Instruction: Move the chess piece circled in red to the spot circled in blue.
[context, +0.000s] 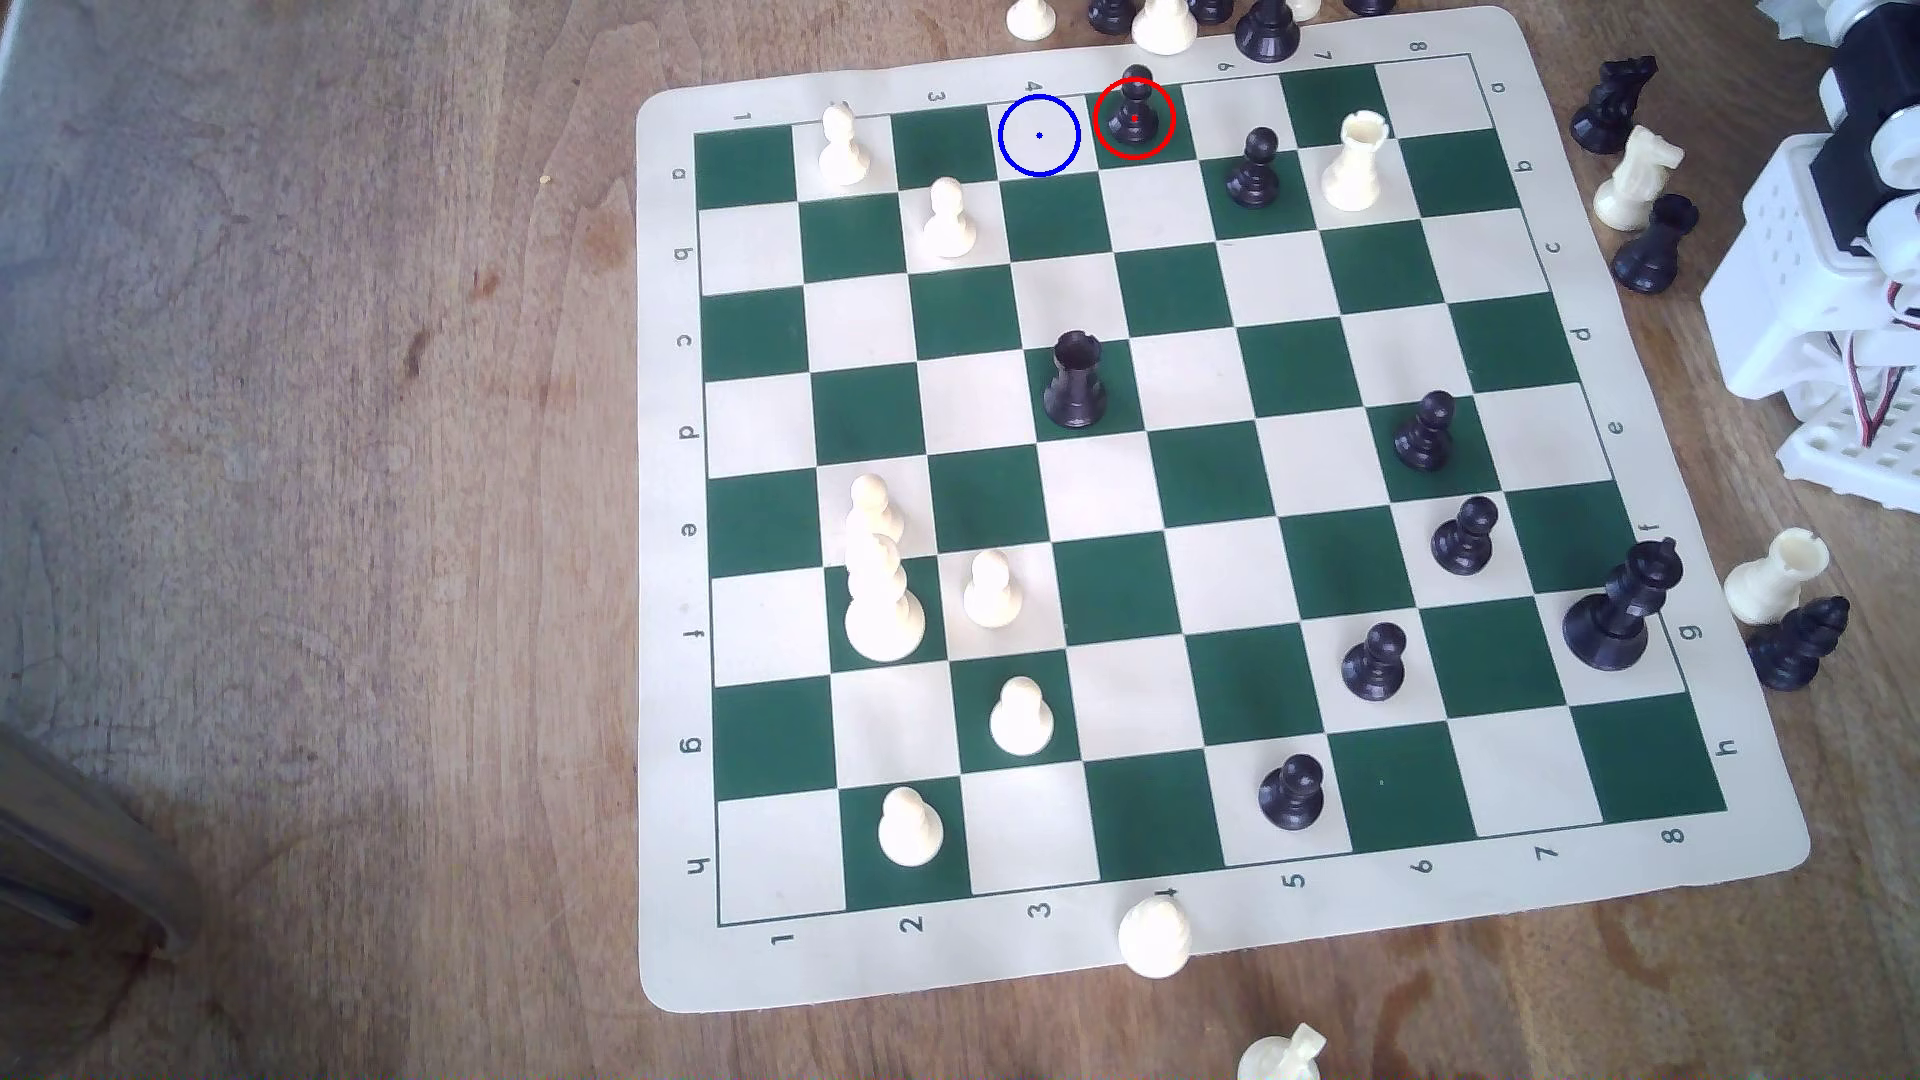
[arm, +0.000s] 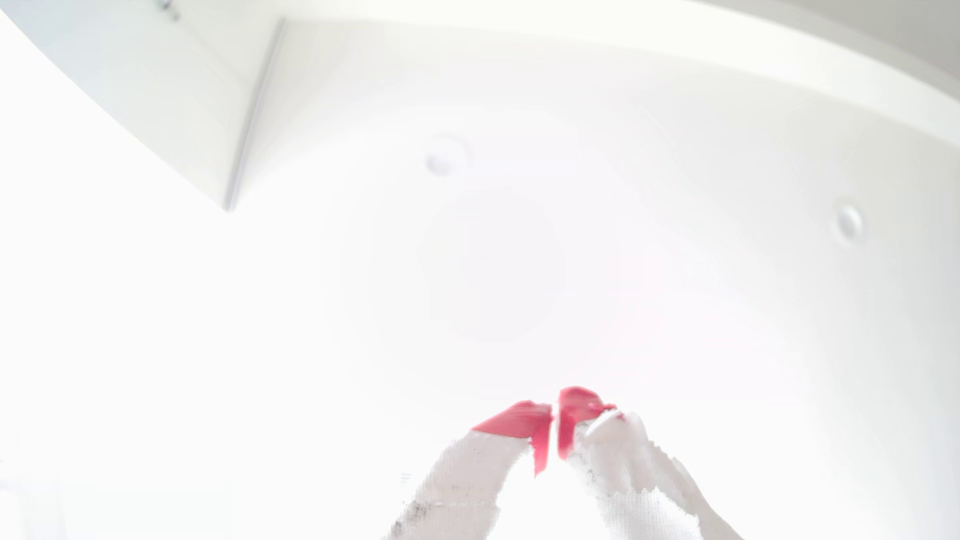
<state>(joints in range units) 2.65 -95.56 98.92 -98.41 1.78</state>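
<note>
The chess piece (context: 1135, 109), a small black pawn ringed in red, stands on a green square in the board's far row. Just to its left in the exterior view is the spot (context: 1039, 135), a bare cream square ringed in blue with a centre dot. In the wrist view my gripper (arm: 555, 415) points up at a bright white ceiling. Its red-tipped white fingers (arm: 519, 420) meet at the tips with nothing between them. The arm's white base (context: 1829, 301) sits at the exterior view's right edge, far from the pawn.
The green and cream board (context: 1704, 810) lies on a wooden table. A black rook (context: 1075, 379) stands mid-board; another black pawn (context: 1254, 166) and a cream rook (context: 1356, 161) stand near the circled pawn. Captured pieces (context: 1164, 26) crowd the far edge and the right side.
</note>
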